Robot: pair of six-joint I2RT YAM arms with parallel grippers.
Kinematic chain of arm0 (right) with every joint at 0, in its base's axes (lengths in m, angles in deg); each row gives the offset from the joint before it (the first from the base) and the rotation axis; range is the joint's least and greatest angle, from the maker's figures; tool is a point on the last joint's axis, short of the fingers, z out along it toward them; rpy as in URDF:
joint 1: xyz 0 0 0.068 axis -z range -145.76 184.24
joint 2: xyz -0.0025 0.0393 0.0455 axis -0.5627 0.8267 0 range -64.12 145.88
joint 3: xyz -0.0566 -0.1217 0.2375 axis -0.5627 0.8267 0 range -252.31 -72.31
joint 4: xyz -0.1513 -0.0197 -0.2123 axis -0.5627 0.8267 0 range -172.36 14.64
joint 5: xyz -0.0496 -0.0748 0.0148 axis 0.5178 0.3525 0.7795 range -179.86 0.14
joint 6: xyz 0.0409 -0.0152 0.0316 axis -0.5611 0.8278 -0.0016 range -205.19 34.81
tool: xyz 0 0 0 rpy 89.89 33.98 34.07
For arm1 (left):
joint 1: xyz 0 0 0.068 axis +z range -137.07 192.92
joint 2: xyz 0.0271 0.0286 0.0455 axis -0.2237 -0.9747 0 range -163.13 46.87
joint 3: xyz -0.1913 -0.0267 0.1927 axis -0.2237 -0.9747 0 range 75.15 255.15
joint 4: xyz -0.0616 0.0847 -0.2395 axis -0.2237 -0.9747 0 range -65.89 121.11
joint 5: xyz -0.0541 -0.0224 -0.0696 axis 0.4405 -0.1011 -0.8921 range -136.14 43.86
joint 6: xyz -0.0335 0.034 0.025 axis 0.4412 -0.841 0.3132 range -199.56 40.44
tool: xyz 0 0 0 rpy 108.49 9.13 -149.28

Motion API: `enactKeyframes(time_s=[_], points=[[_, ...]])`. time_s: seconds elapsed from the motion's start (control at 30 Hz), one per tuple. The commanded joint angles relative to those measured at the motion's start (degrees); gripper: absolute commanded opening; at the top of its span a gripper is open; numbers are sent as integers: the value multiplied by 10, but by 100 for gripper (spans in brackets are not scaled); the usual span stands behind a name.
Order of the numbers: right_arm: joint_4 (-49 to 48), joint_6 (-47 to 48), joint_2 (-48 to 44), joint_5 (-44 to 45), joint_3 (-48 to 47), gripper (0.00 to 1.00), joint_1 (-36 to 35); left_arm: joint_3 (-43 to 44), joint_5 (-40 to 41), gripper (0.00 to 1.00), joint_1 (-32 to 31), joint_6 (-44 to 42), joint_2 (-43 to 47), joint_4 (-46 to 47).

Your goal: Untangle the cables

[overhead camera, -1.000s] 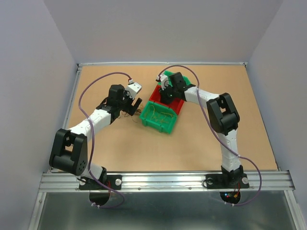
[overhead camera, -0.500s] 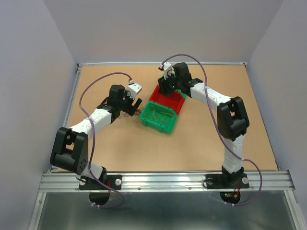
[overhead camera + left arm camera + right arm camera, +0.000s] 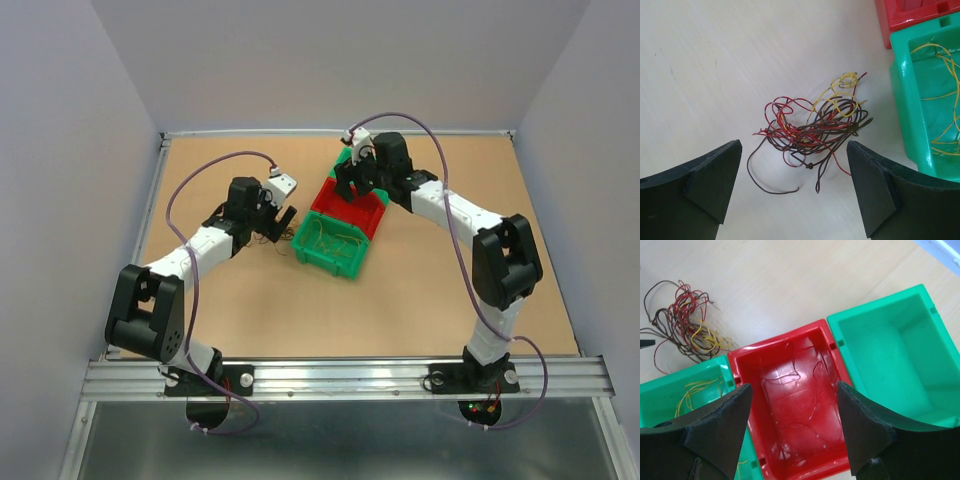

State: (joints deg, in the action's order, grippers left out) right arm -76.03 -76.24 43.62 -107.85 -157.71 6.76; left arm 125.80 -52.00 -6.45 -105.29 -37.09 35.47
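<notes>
A tangle of red, brown and yellow cables (image 3: 810, 125) lies on the table just left of the bins, and shows too in the right wrist view as the cables (image 3: 685, 325). My left gripper (image 3: 792, 170) hangs open right above it, its fingers apart on either side and touching nothing. My right gripper (image 3: 794, 405) is open over the red bin (image 3: 777, 338), holding nothing. Thin red strands (image 3: 790, 375) lie loose on that bin's floor. Yellow strands (image 3: 940, 100) lie in the near green bin (image 3: 897, 75).
A second green bin (image 3: 890, 350) stands beyond the red one, with nothing in it. From above, the three bins (image 3: 325, 262) form a tilted row at mid-table, with the left gripper (image 3: 280, 222) beside them and the right gripper (image 3: 350, 185) over them.
My right gripper has opened wide and its wrist has risen straight up above the red bin. The left arm and the tangle have stayed put.
</notes>
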Motion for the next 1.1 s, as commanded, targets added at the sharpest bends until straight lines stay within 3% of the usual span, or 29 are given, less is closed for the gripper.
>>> enactKeyframes(time_s=[0.0, 0.1, 0.2, 0.23, 0.27, 0.33, 0.37, 0.4, 0.5, 0.6, 0.63, 0.77, 1.07], points=[[-57, -10, -53, 5, 48, 74, -6, 25, -11, 98, 2, -5, -22, -5], [-58, -11, -73, -2, 65, 75, -6, 41, 4, 97, 3, -5, -64, -5], [-86, -17, -89, -9, 85, 75, -6, 65, 1, 87, 3, -7, -107, -29], [-89, -17, -93, -12, 95, 75, -6, 70, -2, 80, 3, -9, -115, -37], [-92, -17, -97, -12, 101, 75, -6, 83, -2, 57, 4, -6, -128, -56], [-105, -19, -111, -13, 113, 75, -6, 88, -8, 33, 11, 1, -124, -62], [-108, -19, -116, -16, 125, 75, -6, 85, -14, 10, 22, 8, -103, -53], [-117, -19, -121, -19, 132, 75, -6, 75, -26, 3, 27, 9, -87, -47], [-134, -19, -143, -41, 158, 75, -6, 44, -22, 0, 33, 17, -22, -15], [-174, -12, -169, -131, 199, 75, -6, 20, -24, 0, 35, 26, 35, 11], [-211, -15, -175, -189, 212, 76, -6, 14, -27, 0, 36, 26, 49, 17], [-348, -65, -193, -272, 278, 78, -9, -6, -37, 0, 36, 33, 126, 27], [-456, -132, -172, -252, 284, 77, -42, -35, -94, 0, 36, 39, 225, 20]])
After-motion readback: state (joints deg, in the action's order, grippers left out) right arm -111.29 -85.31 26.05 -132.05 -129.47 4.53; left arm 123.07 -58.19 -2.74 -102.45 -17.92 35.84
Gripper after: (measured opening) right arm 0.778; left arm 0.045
